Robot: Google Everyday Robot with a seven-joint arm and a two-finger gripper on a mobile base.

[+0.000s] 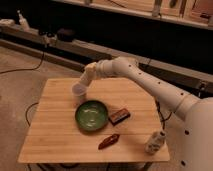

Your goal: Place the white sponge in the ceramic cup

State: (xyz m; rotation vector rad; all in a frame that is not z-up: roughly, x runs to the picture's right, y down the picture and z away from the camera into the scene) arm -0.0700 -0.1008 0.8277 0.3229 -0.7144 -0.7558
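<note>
Sponge, white: not clearly separable from the pincer [85, 80], which is hovering just above the ceramic cup [79, 90] at the far-left part of the wooden tabletop [50, 135]; whether the pincer is gripping anything cannot be told. White arm [145, 80]: reaching in from the right. Green bowl [91, 116]: sitting just in front of the cup. Dark brown block [119, 115]: lying beside the bowl's right edge. Red chili-shaped item [108, 141]: lying nearer the front edge. White patterned bottle [155, 142]: standing at the right front corner.
</note>
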